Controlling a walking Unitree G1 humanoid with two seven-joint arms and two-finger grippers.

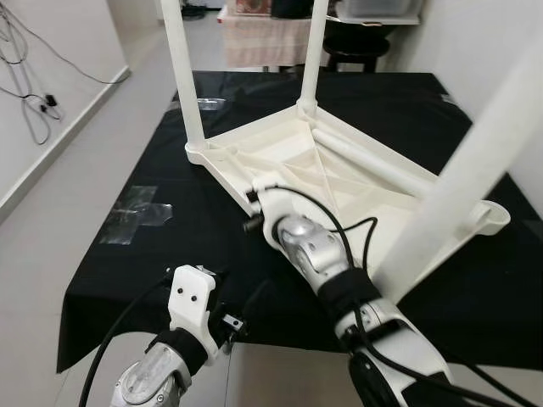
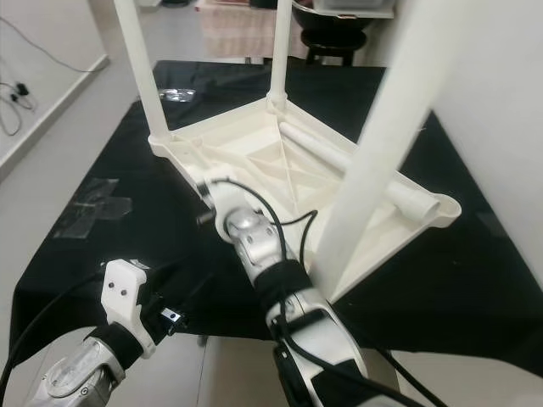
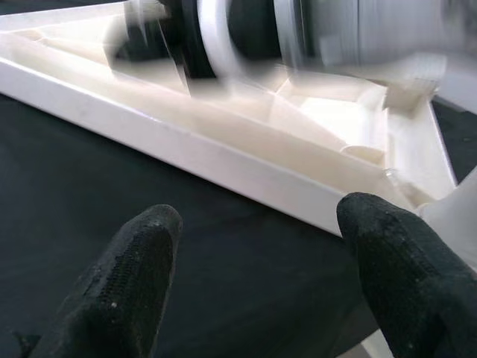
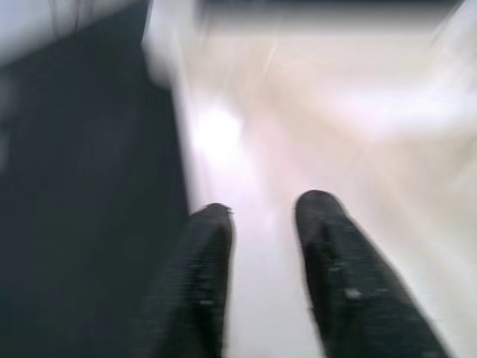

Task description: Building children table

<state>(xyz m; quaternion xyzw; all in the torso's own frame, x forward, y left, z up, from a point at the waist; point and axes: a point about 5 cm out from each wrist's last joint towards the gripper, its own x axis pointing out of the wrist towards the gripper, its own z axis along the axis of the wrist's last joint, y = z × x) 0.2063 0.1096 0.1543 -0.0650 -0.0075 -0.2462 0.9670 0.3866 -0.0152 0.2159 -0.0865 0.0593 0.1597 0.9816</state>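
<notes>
Smooth cream plastic table (image 1: 339, 170) on matt black cloth (image 1: 170, 254).

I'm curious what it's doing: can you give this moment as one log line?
upturned white table on black cloth | three legs up, one loose leg lying inside | right gripper over tabletop | left gripper open near edge

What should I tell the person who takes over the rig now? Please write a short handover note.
Left hand: open, empty, low beside the near edge of the upturned table top.
Right hand: fingers slightly apart, empty, over the table top's underside.
The table top lies upside down on the black cloth.
Done: three legs stand in corners; the nearest is blurred.
Left: one loose leg lies on the underside, not yet fitted.
</notes>
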